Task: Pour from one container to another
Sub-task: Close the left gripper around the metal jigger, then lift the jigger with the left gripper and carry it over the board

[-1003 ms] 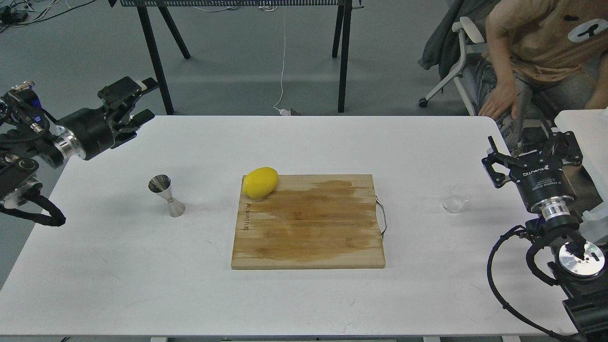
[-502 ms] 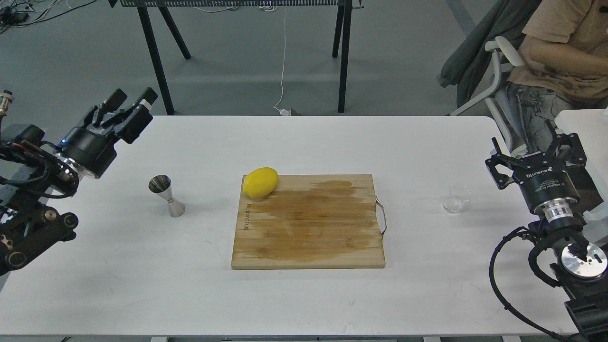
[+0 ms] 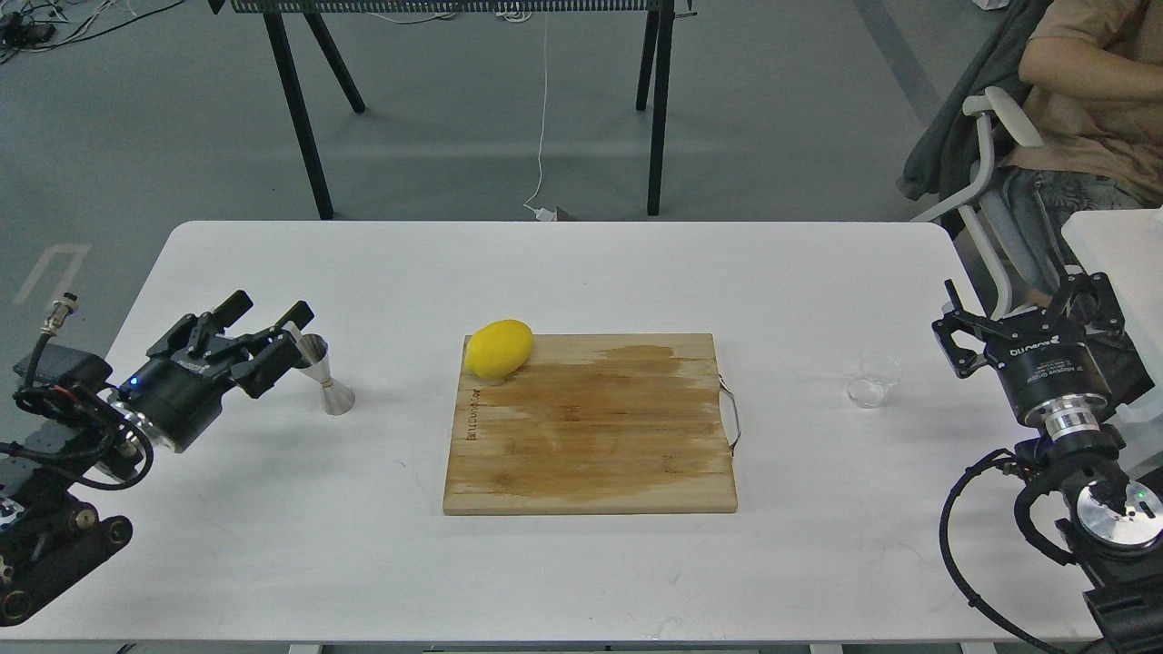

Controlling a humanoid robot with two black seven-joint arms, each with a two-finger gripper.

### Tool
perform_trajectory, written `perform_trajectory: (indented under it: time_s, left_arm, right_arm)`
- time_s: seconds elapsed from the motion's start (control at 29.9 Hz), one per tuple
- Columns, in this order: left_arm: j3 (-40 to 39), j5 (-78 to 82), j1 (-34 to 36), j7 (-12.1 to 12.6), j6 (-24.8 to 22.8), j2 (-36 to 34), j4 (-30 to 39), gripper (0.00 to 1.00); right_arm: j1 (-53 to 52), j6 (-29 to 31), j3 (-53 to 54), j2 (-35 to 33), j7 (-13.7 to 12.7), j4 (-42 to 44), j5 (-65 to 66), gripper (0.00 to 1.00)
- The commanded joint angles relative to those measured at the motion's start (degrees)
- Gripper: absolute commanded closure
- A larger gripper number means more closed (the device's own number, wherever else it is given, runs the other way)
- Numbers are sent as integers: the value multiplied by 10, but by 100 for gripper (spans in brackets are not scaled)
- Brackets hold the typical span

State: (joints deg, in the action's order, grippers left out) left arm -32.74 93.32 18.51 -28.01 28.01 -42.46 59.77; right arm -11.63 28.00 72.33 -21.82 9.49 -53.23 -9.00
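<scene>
Table (image 3: 581, 272): white, rounded corners, carrying every item below.
Cutting board (image 3: 591, 427): wooden, at the centre of the table, darker damp-looking patch across the top and middle, metal handle on the right edge.
Lemon (image 3: 498, 349): yellow, lying on the far-left corner of the cutting board, overhanging the edge slightly.
Jigger (image 3: 329, 386): shiny steel, hourglass-shaped, upright on the table left of the cutting board, well apart from it; upper cup partly hidden behind the fingertips.
Left gripper (image 3: 273, 341): well above the table at the left, pointing right toward the jigger, fingers spread apart; contact impossible to judge.
Glass cup (image 3: 874, 380): small, clear, upright on the table right of the cutting board, near the right edge; contents not discernible.
Right gripper (image 3: 1022, 304): at the right table edge, pointing away toward the far side, fingers spread wide, nothing between them; near the glass cup, not touching.
Person (image 3: 1090, 91): seated in an office chair beyond the far-right corner, only partly in view.
Black-legged stand (image 3: 300, 118): on the grey floor behind the table.
</scene>
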Motion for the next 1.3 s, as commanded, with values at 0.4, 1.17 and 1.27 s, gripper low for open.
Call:
perform_trajectory:
  time_s: [0.4,1.17,1.27]
  left_arm:
    - [3,1,-57,0,0,42,-31,1]
    - [15,0,-26,0,0,137,-155,1]
    - [15,0,-18,0,0,147,-171,1]
  right_arm:
    - [-1,0,4,1,0,-1,-1,1]
    - [-1,0,14,0,0,-3,-1,1]
    - [-1,0,18,0,0,-3,-1,1]
